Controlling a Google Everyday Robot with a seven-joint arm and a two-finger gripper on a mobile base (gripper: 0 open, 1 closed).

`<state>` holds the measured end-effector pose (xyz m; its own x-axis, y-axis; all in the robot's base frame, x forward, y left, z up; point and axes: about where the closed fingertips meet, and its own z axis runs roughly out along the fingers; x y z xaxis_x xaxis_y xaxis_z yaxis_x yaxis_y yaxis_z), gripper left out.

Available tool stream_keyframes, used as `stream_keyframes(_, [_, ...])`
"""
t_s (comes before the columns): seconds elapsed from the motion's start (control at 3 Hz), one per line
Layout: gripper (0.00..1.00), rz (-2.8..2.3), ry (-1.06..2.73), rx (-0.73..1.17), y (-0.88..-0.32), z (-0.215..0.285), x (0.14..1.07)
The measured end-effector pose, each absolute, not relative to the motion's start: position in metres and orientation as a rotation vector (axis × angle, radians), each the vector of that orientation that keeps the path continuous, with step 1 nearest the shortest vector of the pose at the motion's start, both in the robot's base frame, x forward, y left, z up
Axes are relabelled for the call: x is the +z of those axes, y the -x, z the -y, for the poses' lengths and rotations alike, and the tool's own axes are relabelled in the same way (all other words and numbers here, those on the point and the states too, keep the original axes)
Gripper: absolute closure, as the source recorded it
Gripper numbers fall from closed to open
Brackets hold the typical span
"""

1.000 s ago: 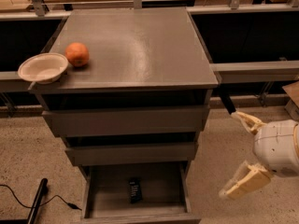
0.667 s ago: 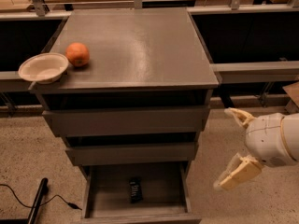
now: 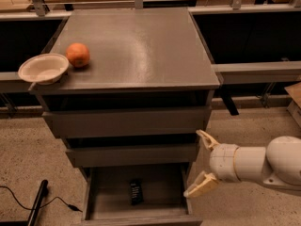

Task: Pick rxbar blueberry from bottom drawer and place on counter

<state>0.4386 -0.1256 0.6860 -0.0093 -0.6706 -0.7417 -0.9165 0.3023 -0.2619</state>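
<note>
Rightward of near-black rxbar blueberry [image 3: 136, 192], pincer [image 3: 193, 164].

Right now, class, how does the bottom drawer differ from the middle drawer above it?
The bottom drawer is pulled out; the middle drawer is pushed in. The bottom drawer shows its inside, with the rxbar blueberry lying there; the middle drawer shows only its front. Both are grey-brown. The open pincer hovers right of them.

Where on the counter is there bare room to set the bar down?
The counter is bare from the orange rightward to its right edge, front to back. Its front left corner is crowded: orange and bowl. The open gripper hangs right of the bottom drawer.
</note>
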Motion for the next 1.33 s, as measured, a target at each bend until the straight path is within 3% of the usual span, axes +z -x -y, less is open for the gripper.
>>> stream_keyframes(0.67, [0.0, -1.611, 1.528, 0.396, -0.463, 0.095, 0.589])
stream_keyframes(1.33, [0.0, -1.581, 1.514, 0.472, -0.477, 0.085, 0.565])
